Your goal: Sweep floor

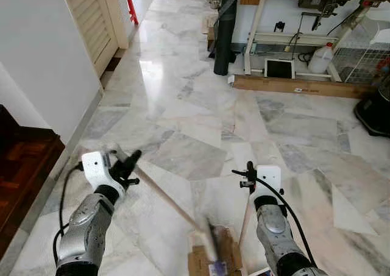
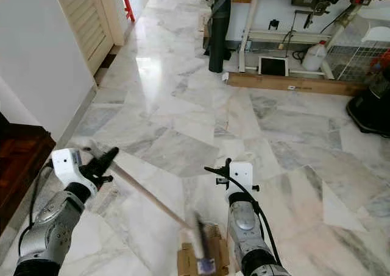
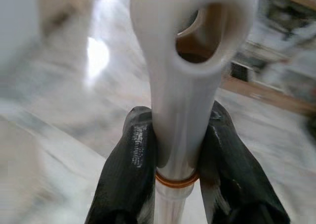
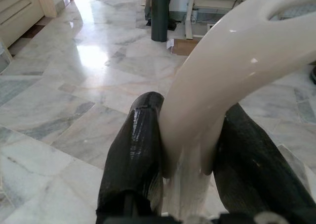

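A: Where's the broom?

B: Its long pale handle runs from the left gripper down and across to the head, which sits low in front of the robot, blurred, right at the brown cardboard box by the dustpan on the marble floor. In the left wrist view the fingers are clamped on the handle's white end piece, just below its hanging hole.

A: And the other arm?

B: The right gripper has its fingers closed around a cream curved grip, which I take to be the top of the dustpan's upright handle.

A: So what could go wrong?

B: The broom hold sits at the very end of the handle, on smooth plastic. If the head drags on the floor, I'd expect the handle to twist or slide between the fingers. The head looks blurred, so it may be swinging fast; a hard stroke could knock the dustpan askew or flick dirt past it.

A: Anything around them?

B: The dark wooden step lies near the left arm, so a wide backswing might clip it. The black bin and the worktop legs stand well apart, up ahead.
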Controlling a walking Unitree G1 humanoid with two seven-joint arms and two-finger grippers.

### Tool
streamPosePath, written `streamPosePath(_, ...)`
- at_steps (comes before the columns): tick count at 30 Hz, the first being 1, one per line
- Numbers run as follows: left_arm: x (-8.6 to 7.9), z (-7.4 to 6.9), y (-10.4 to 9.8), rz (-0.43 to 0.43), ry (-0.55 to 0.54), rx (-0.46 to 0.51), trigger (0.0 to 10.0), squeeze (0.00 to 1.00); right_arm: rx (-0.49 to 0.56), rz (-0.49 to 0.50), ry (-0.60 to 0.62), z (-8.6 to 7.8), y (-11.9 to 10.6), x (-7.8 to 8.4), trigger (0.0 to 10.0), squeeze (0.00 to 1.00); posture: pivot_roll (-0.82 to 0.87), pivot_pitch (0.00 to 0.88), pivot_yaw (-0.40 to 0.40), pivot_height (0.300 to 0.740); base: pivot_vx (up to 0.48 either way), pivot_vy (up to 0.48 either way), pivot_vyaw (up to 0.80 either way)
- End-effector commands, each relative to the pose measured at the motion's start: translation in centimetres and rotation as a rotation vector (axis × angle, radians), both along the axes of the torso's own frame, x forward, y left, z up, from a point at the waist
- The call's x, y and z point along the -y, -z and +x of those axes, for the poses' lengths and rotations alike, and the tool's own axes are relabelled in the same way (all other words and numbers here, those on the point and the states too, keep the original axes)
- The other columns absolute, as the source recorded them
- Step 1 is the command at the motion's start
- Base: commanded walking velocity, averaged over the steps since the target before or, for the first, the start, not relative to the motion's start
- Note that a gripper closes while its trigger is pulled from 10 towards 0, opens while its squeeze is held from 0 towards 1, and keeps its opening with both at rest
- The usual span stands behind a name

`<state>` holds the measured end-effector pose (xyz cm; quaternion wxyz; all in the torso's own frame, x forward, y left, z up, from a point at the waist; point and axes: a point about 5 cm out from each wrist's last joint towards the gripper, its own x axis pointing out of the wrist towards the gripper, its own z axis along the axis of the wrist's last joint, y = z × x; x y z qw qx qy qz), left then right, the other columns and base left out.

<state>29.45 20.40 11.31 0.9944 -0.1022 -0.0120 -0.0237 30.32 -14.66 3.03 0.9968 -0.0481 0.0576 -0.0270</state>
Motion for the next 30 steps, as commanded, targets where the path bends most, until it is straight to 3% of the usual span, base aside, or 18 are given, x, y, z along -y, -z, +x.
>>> streamPosePath(1, -0.8, 0.0, -3.4, 0.112, -0.068, 0.172, 10.0, 0.00, -0.018, 0.023, 0.004, 0.1, 0.1, -0.2, 10.0, 0.00, 0.18, 0.067, -0.002, 0.740, 0.000, 0.000, 0.00)
streamPosePath(3, -1.0, 0.0, -4.3, 0.241, -0.101, 0.223, 10.0, 0.00, -0.011, 0.044, 0.018, 0.3, -0.1, 0.0, 10.0, 0.00, 0.18, 0.060, 0.000, 0.740, 0.000, 0.000, 0.00)
streamPosePath(9, -0.9, -0.2, -3.8, 0.331, -0.094, 0.228, 10.0, 0.00, 0.018, 0.088, 0.051, 0.9, -0.9, 0.4, 10.0, 0.00, 0.17, 0.040, 0.003, 0.740, 0.000, 0.000, 0.00)
streamPosePath(11, 0.0, -0.6, -2.0, 0.421, -0.023, 0.183, 10.0, 0.00, 0.057, 0.115, 0.075, 1.5, -1.8, 0.6, 10.0, 0.00, 0.16, 0.024, 0.009, 0.740, 0.000, 0.000, 0.00)
streamPosePath(14, 0.3, -0.7, -1.4, 0.408, -0.022, 0.173, 10.0, 0.00, 0.088, 0.126, 0.084, 1.8, -2.4, 0.7, 10.0, 0.00, 0.16, 0.013, 0.010, 0.740, 0.000, 0.000, 0.00)
streamPosePath(18, 0.6, -0.7, -0.4, 0.375, -0.060, 0.157, 10.0, 0.00, 0.184, 0.246, 0.121, 2.6, -4.3, 1.2, 10.0, 0.00, 0.14, 0.000, 0.009, 0.740, 0.000, 0.000, 0.00)
streamPosePath(22, 0.8, -0.7, -0.1, 0.387, -0.051, 0.160, 10.0, 0.00, 0.230, 0.297, 0.144, 3.0, -5.3, 1.5, 10.0, 0.00, 0.14, 0.000, 0.011, 0.740, 0.000, 0.000, 0.00)
streamPosePath(30, 1.2, -1.0, 0.5, 0.381, 0.040, 0.144, 10.0, 0.00, 0.267, 0.315, 0.145, 3.1, -6.1, 1.4, 10.0, 0.00, 0.14, 0.000, 0.002, 0.740, 0.000, 0.000, 0.00)
